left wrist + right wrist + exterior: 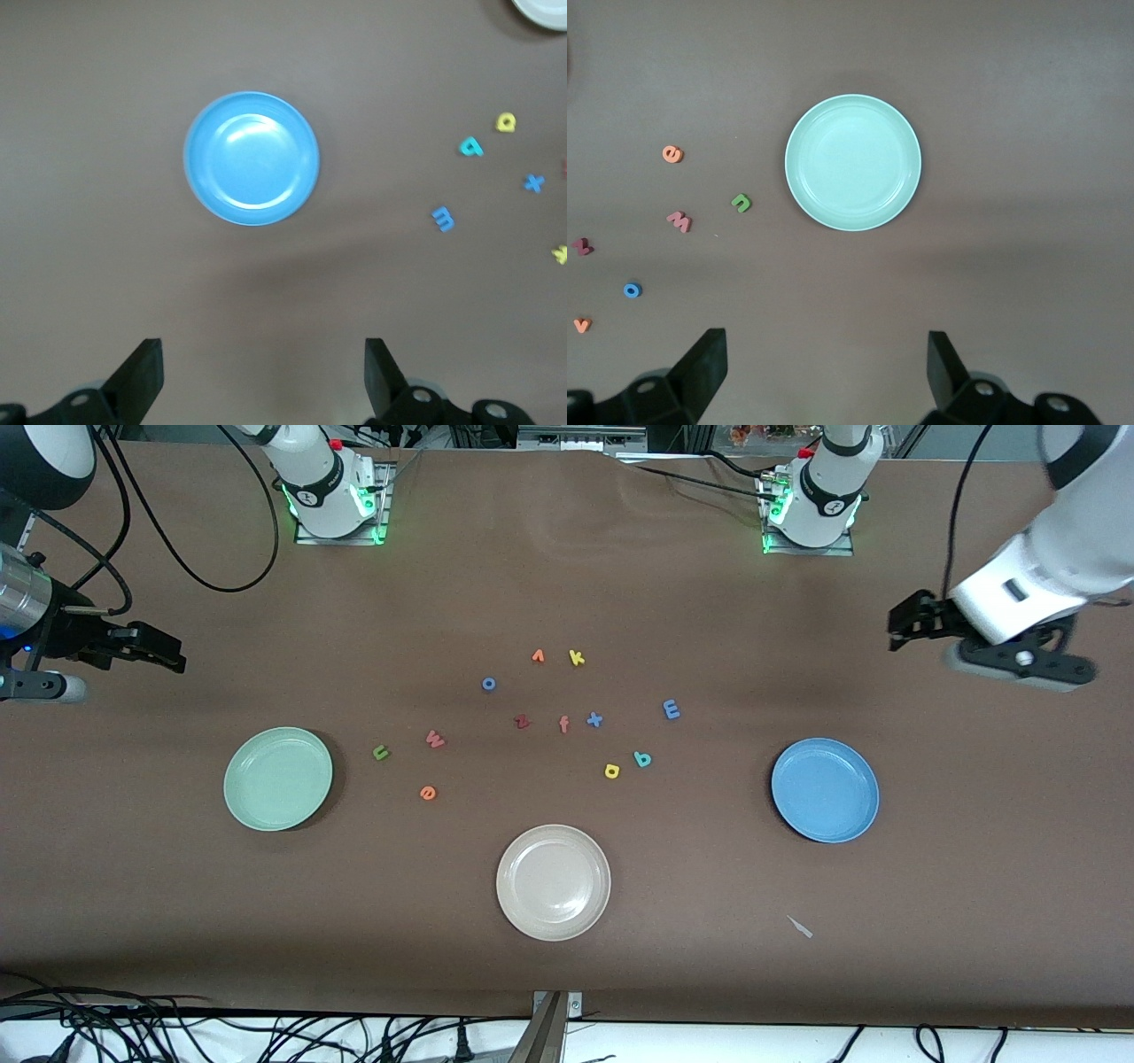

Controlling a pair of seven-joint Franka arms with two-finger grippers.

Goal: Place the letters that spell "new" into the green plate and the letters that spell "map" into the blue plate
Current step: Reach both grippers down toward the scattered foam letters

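The left gripper (905, 627) hangs in the air over bare table at the left arm's end, its fingers (142, 376) spread wide with nothing between them. The blue plate (864, 815) lies on the table ahead of this gripper's open jaws, empty. Off to one side of it, toward the table's middle, sit the blue m (671, 708), the teal p (643, 759) and the yellow a (611, 771), each apart from the others and from the plate.

The right gripper (168, 657) hangs over bare table at the right arm's end, its fingers (704, 372) likewise wide apart and holding nothing. The green plate (239, 806) lies ahead of its jaws, also empty. Toward the table's middle from that plate are the olive-green n (381, 753), just beside the plate, then the pinkish-red w (435, 739) and the orange e (428, 792).

Between the two groups lie the dark red z (522, 722), pink f (563, 724) and blue x (594, 719), and the beige-white plate (514, 908) sits nearest the front camera
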